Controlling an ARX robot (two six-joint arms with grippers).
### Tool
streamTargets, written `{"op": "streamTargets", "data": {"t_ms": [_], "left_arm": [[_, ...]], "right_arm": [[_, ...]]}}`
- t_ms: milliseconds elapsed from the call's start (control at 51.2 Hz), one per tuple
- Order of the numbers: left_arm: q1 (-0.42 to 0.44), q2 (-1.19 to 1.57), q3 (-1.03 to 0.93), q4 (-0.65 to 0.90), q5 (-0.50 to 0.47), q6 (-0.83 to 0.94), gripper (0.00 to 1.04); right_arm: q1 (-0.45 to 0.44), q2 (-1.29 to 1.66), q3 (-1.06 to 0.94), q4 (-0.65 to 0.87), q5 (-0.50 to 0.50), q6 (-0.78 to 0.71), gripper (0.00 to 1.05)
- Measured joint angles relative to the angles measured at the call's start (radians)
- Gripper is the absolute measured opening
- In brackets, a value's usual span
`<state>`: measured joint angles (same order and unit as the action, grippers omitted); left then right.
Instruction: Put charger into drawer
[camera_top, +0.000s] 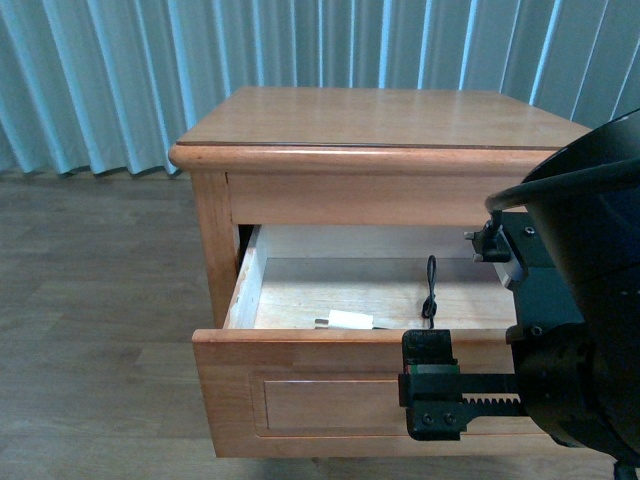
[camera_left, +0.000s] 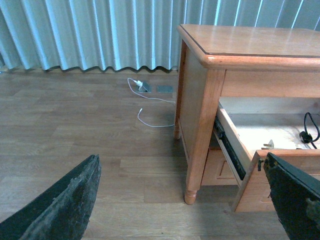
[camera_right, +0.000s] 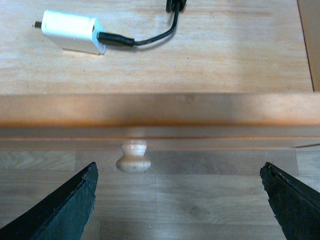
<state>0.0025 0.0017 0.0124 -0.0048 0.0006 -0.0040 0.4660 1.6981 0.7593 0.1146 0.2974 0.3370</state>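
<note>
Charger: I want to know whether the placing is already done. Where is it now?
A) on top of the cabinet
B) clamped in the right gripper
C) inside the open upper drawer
C: the charger lies on the pale floor of the open drawer, while the right gripper is open and empty outside the drawer front.

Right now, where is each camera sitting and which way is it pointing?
Front view: on the robot's body, facing the nightstand and its open drawer; the right arm fills the right edge.
Left wrist view: off to the nightstand's side, looking across the floor at it; both jaws show, open.
Right wrist view: above the drawer's front, looking down at its knob; both jaws show, open.
Shared: front and right wrist views both show the charger lying in the drawer.
</note>
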Motion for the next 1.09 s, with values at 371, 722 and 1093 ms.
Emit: {"op": "streamTargets", "data": {"t_ms": [371,722,1093], "left_arm": [[0.0,0.0,0.0,0.0,0.0,0.0,0.99],[0.0,0.0,0.0,0.0,0.0,0.0,0.99],[0.0,0.0,0.0,0.0,0.0,0.0,0.99]], "right_arm": [[-0.041,0.134,0.089,0.113,0.08,-0.018,0.97],[-0.082,0.263,0.229,0.14,0.096,0.0,0.97],[-0.122,0.402,0.372,0.123,0.132,0.134,0.97]]}}
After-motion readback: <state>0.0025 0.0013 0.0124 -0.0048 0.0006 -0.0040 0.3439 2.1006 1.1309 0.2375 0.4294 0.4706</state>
